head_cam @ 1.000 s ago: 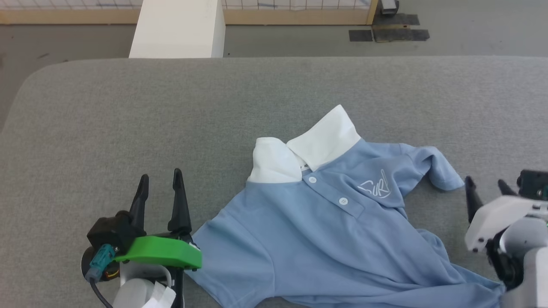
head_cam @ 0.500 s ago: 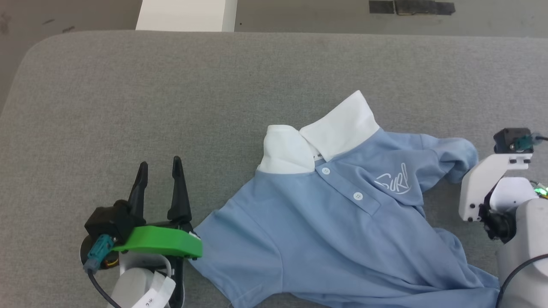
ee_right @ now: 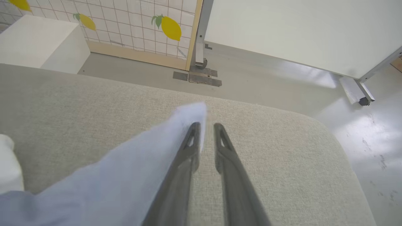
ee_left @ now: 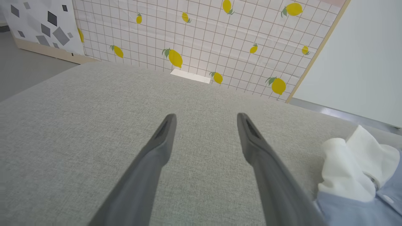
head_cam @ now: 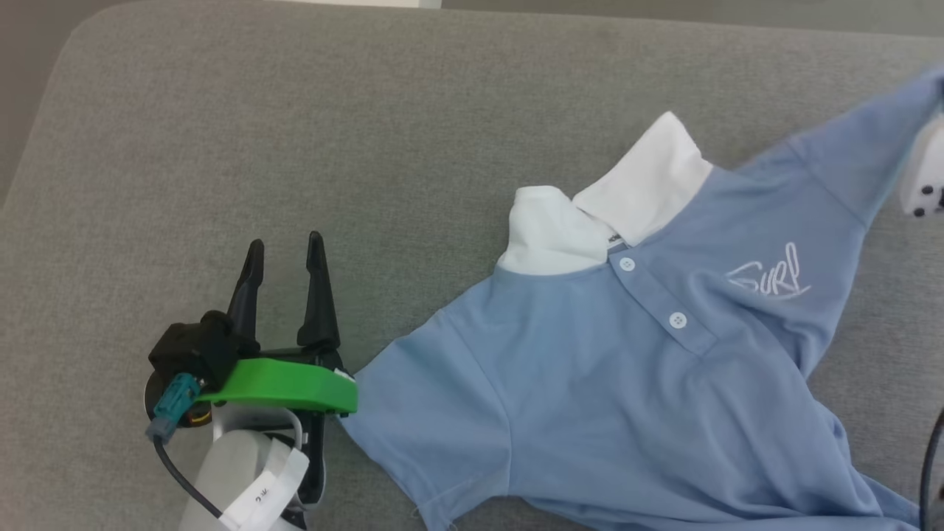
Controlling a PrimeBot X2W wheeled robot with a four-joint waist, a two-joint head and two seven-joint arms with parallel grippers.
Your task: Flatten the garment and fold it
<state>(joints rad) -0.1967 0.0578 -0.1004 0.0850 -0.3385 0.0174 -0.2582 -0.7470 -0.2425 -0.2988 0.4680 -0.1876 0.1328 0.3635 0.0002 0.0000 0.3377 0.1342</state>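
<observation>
Garment [head_cam: 627, 383] on padded surface [head_cam: 295, 110], left gripper [head_cam: 286, 240] just left of the garment, right gripper [ee_right: 206, 124] at the garment's right-hand sleeve tip

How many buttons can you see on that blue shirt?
2. Both sit on the placket of the polo shirt: one just below the white collar, the other lower down. Another may hide under the collar.

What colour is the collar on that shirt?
White: the collar stands out against the light blue shirt. It shows best in the head view.
</observation>
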